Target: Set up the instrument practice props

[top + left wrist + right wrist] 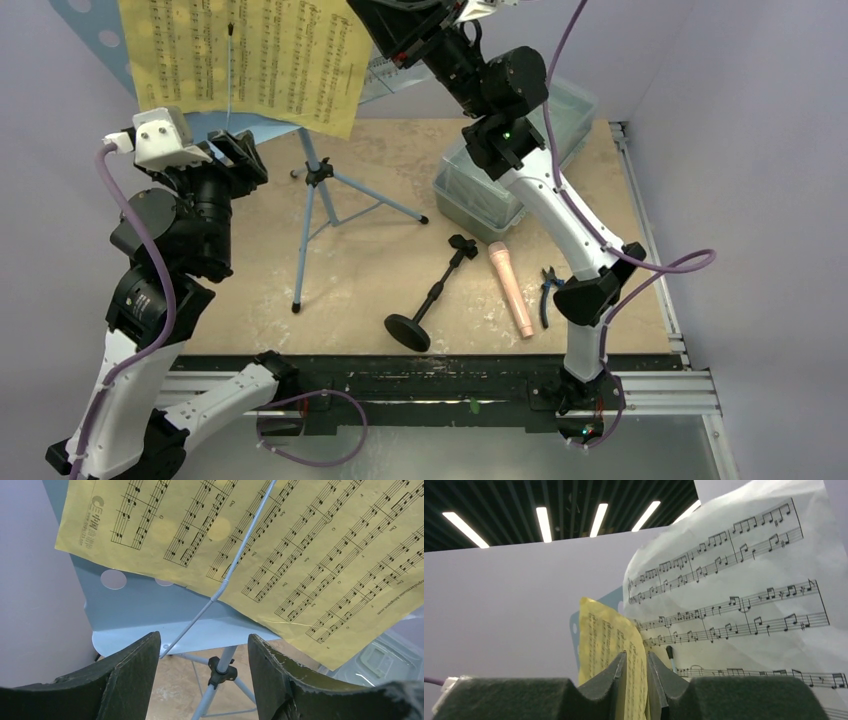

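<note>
Right fingers (610, 681) opening at edge of yellow music sheet (320, 555) lettered Dm, G, F, left fingers (134, 672) spread, empty

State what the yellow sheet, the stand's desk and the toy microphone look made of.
Yellow sheet: thin matte paper, printed, curling at its edge. Stand's desk: probably painted sheet metal, smooth, punched holes. Toy microphone: likely plastic, even peach-pink colour.

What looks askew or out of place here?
The mic stand lies on its side, the microphone loose beside it. The yellow sheet sits crooked on the music stand, one corner drooping off it; the right end effector is opening at its edge.
</note>
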Controlling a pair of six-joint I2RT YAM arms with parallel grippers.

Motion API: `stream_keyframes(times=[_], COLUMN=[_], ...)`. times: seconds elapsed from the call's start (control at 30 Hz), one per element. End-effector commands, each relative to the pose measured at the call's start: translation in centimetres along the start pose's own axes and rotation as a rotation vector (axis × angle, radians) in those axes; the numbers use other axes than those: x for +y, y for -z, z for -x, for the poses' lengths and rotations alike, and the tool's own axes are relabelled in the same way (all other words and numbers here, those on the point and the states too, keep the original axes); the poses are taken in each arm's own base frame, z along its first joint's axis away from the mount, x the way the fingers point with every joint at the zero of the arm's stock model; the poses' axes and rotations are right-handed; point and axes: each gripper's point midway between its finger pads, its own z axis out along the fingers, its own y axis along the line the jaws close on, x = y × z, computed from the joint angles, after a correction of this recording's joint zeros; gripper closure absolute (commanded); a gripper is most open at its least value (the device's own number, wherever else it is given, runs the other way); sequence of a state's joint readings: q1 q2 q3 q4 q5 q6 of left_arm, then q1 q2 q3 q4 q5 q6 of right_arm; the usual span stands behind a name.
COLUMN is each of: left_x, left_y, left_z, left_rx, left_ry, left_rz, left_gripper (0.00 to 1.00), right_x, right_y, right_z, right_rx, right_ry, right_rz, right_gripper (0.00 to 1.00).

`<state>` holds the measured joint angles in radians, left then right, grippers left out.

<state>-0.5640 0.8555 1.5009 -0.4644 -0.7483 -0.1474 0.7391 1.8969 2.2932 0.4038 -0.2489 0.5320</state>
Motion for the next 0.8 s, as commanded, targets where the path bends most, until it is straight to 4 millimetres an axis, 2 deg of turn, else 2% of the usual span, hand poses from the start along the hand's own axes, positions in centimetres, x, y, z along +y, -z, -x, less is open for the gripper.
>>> stream_keyframes(times=[0.0,0.07,0.17,0.3,0.43,0.57,0.63,0.77], left_x=[0.3,0.4,0.5,0.3,0.0,-0.1,-0.1,-0.1], left_y=[0.0,0.1,0.2,-0.1,-0.3,-0.4,-0.4,-0.4], left_z=[1.2,1.3,1.6,1.4,1.3,1.2,1.1,0.8], left_rx=[-0.045,-0.051,-0.062,-0.060,-0.058,-0.057,-0.053,-0.045], left_ry=[0.051,0.054,0.059,0.053,0.060,0.071,0.069,0.062], left_rz=[0.016,0.020,0.020,0.022,0.016,0.017,0.017,0.023], left_gripper=[0.37,0.37,0.37,0.38,0.38,0.38,0.38,0.38], right_x=[0.9,1.0,0.8,0.6,0.5,0.6,0.5,-0.2], right_y=[-0.6,-0.7,-0.7,-0.7,-0.8,-0.7,-0.6,-0.1], right_z=[0.4,0.4,0.0,-0.7,-1.2,-1.1,-1.1,-1.2], right_rx=[0.000,0.000,0.010,0.030,0.042,0.037,0.039,0.054], right_ry=[0.018,0.017,0.020,0.019,0.017,0.028,0.040,0.042], right_rz=[0.042,0.048,0.046,0.049,0.053,0.053,0.046,-0.006], right_gripper=[0.77,0.76,0.71,0.70,0.78,0.80,0.73,0.52])
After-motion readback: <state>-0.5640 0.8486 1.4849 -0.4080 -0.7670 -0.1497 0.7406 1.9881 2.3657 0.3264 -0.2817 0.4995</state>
